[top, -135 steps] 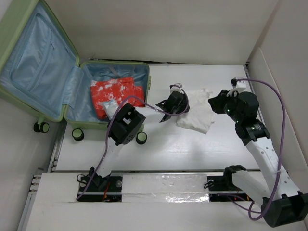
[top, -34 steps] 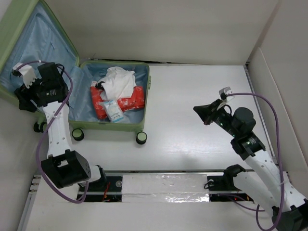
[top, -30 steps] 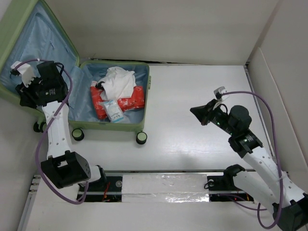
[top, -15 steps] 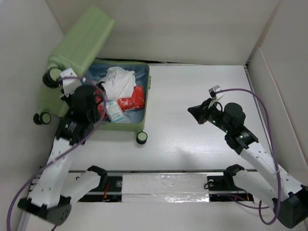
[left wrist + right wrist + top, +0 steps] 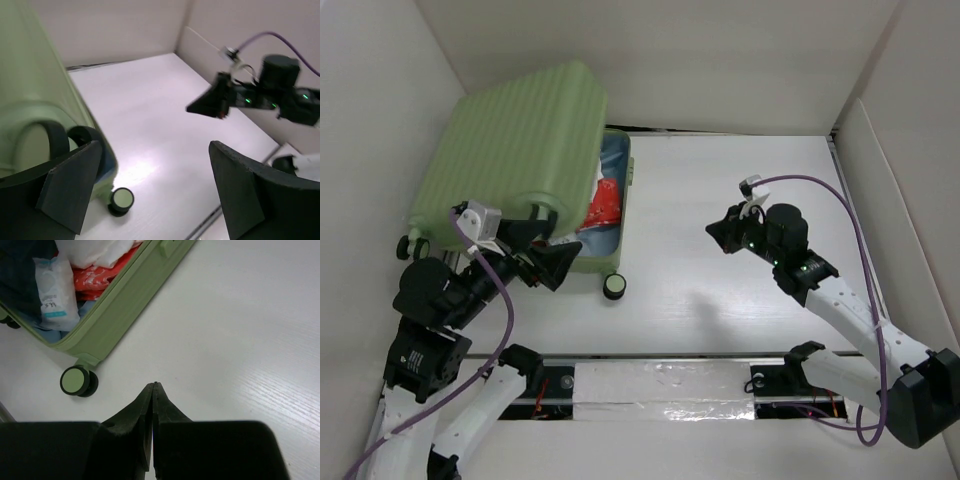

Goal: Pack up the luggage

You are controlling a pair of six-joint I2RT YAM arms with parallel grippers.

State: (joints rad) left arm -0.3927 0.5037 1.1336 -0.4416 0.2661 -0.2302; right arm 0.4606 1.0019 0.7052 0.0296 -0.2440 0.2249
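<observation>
- Closing the luggage [image 5: 520, 140], at the left of the surface [image 5: 720, 300], lid tilted halfway over the red clothes [image 5: 605, 200].
- With the left hand [image 5: 545, 262], wide open and empty at the front corner, push the lid down squarely.
- Right hand [image 5: 152, 390] pinched shut, empty, well apart.

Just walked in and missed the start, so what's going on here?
Two robot arms are packing the luggage. Its lid is tilted partway over the filled half, where a red packet, white cloth and wipes pack lie. The left claw is open beside the lid, holding nothing. The right claw is shut and empty above the table, apart from the luggage.
</observation>
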